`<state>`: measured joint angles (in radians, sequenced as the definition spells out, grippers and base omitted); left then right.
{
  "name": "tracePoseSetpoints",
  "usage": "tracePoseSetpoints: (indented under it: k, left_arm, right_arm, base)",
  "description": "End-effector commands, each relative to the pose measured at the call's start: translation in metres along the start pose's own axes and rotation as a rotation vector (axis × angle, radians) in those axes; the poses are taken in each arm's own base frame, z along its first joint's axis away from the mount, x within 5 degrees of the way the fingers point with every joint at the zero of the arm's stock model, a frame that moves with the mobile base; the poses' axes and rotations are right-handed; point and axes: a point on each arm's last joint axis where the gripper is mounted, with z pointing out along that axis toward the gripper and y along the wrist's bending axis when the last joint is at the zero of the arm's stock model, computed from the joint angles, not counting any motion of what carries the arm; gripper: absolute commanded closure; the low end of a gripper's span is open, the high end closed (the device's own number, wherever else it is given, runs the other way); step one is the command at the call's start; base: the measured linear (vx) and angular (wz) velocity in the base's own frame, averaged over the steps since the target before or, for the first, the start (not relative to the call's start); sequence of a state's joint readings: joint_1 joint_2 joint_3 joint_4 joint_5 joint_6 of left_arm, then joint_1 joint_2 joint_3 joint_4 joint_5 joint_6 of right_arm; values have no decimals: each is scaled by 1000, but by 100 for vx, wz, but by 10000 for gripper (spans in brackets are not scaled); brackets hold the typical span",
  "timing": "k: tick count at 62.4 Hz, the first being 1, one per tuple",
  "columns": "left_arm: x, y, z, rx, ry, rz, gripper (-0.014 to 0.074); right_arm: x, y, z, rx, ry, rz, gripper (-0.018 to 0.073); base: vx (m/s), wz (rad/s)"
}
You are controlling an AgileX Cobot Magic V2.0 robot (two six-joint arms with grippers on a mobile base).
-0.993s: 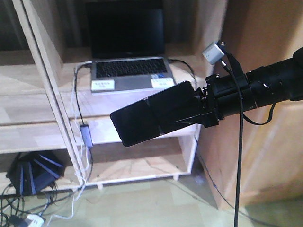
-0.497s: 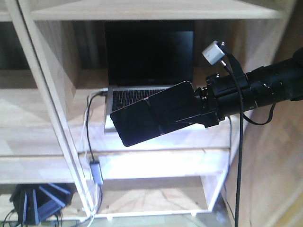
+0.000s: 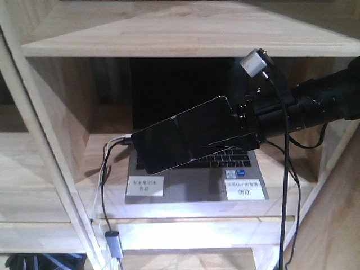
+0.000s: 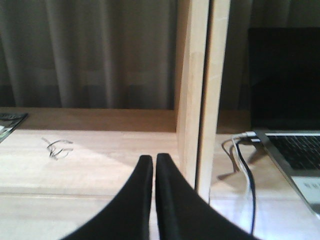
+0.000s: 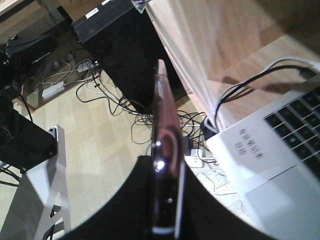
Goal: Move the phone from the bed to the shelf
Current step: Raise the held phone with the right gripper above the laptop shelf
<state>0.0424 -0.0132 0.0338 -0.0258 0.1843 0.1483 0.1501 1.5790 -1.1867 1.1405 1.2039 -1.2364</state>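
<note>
One pale-wood shelf [image 3: 169,34], laptop [image 3: 191,188] inside, curtain [image 4: 100,50] behind, phone [image 3: 183,140] aloft

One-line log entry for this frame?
right gripper: shut on phone | phone: airborne, facing laptop on shelf | left gripper: shut, empty

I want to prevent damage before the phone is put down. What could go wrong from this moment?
1. The right claw holds the phone by one end only, tilted; it may slip.
2. The laptop fills much of this shelf compartment, so the phone could strike its screen or land on the keys.
3. Cables lie beside the laptop and may snag.
</note>
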Motion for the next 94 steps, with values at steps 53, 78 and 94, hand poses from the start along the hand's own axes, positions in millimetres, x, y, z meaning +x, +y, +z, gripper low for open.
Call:
tracePoseSetpoints:
  k: [53,78,94]
  left_arm:
    - [-14,2,-3,-10,-107,-14,595]
    - [-14,2,-3,-10,-107,-14,595]
    - [-14,2,-3,-10,-107,-14,595]
  right_arm:
    - [-16,22,-11,-88,-80,-35,561]
    - [-16,22,-11,-88,-80,-35,561]
    - [-17,22,-11,-90,-88,-23,561]
  base:
    - [4,0]
    - [0,0]
    - [0,0]
